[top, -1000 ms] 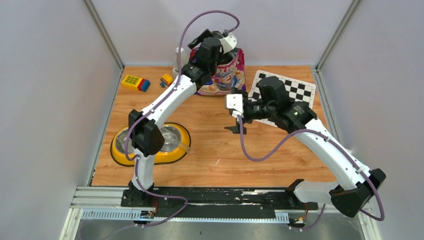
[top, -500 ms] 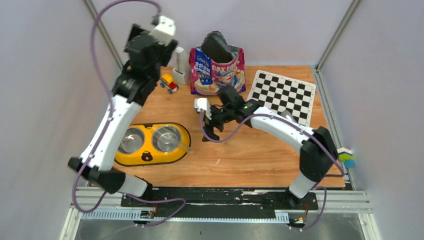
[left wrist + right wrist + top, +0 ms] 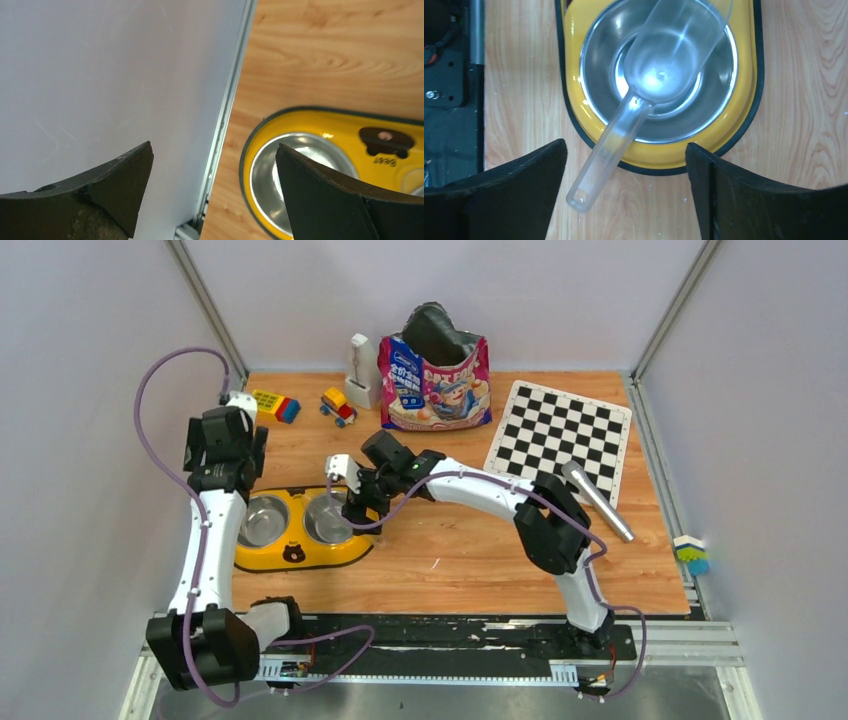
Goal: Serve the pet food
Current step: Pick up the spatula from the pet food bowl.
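The pink-purple cat food bag (image 3: 435,380) stands open at the back of the table; the pet food itself is hidden inside it. A yellow feeder (image 3: 292,552) with two steel bowls lies front left. An empty clear scoop (image 3: 664,55) rests in the right bowl (image 3: 594,80), its handle (image 3: 604,150) sticking out over the rim onto the wood. My right gripper (image 3: 626,195) hangs open above that handle, touching nothing; in the top view the right gripper (image 3: 358,508) is at the feeder's right end. My left gripper (image 3: 215,190) is open and empty beside the left bowl (image 3: 300,165), close to the wall.
A checkerboard mat (image 3: 560,430) lies back right with a metal cylinder (image 3: 597,502) at its near corner. A toy car (image 3: 338,406), coloured bricks (image 3: 272,403) and a white bottle (image 3: 361,370) sit back left. The left wall (image 3: 100,75) is very close to my left gripper.
The left arm left the bag, swung to the left wall and came down by the feeder. The right gripper travelled left from mid-table to above the scoop handle.
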Controlling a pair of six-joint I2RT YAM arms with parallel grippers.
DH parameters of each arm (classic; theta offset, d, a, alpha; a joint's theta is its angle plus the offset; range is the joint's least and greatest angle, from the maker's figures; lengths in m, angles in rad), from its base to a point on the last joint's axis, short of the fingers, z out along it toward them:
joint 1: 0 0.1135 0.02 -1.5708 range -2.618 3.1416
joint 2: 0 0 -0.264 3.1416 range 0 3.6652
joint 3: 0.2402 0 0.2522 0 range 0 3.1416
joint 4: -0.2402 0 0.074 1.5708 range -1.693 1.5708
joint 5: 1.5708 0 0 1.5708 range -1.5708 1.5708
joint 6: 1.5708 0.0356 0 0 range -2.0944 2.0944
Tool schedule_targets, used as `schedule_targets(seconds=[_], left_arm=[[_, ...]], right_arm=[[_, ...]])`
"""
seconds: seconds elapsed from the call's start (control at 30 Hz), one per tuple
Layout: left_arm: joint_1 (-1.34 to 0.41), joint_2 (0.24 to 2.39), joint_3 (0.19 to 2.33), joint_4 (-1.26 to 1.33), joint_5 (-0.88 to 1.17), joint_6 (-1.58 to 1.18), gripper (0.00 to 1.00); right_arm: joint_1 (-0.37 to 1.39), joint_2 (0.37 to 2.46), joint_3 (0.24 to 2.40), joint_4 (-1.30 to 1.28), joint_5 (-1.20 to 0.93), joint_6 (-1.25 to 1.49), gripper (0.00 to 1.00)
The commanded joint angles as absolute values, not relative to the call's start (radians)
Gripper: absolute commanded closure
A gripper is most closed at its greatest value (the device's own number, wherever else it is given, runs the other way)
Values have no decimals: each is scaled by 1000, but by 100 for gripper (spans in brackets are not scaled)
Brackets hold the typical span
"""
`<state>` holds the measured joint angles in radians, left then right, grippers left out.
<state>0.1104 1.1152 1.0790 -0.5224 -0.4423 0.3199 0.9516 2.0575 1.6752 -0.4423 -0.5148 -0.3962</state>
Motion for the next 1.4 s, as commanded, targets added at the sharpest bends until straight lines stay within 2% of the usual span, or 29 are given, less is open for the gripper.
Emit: schedule_targets(seconds=[0.0, 0.07, 0.23, 0.3, 0.37, 0.43, 0.5, 0.7, 0.87, 1.1, 1.37], left_arm=[[167, 1035, 1011, -465, -435, 310, 0], [169, 1018, 965, -458, -437, 321, 0], [169, 1009, 879, -466, -413, 344, 0], [170, 1027, 859, -490, -388, 351, 0], [169, 1040, 846, -519, -355, 353, 0], [169, 1042, 836, -548, -317, 350, 0], [169, 1043, 831, -572, -281, 349, 0], [170, 1049, 804, -580, -274, 377, 0], [169, 1101, 833, -619, -187, 343, 0], [169, 1196, 900, -680, 71, 307, 0], [170, 1403, 981, -723, 239, 289, 0]], right_arm=[[991, 2143, 1755, -449, -419, -360, 18], [1002, 2166, 1767, -459, -379, -367, 27], [1016, 2178, 1755, -461, -327, -373, 35], [1019, 2182, 1750, -463, -311, -376, 41], [1021, 2184, 1745, -469, -302, -384, 58], [1020, 2180, 1746, -482, -296, -393, 84], [1020, 2161, 1751, -505, -290, -408, 99], [999, 1989, 1727, -522, -270, -450, 100], [948, 1800, 1662, -575, -340, -494, 100], [893, 1513, 1502, -599, -350, -551, 100], [814, 1324, 1420, -586, -400, -535, 100]])
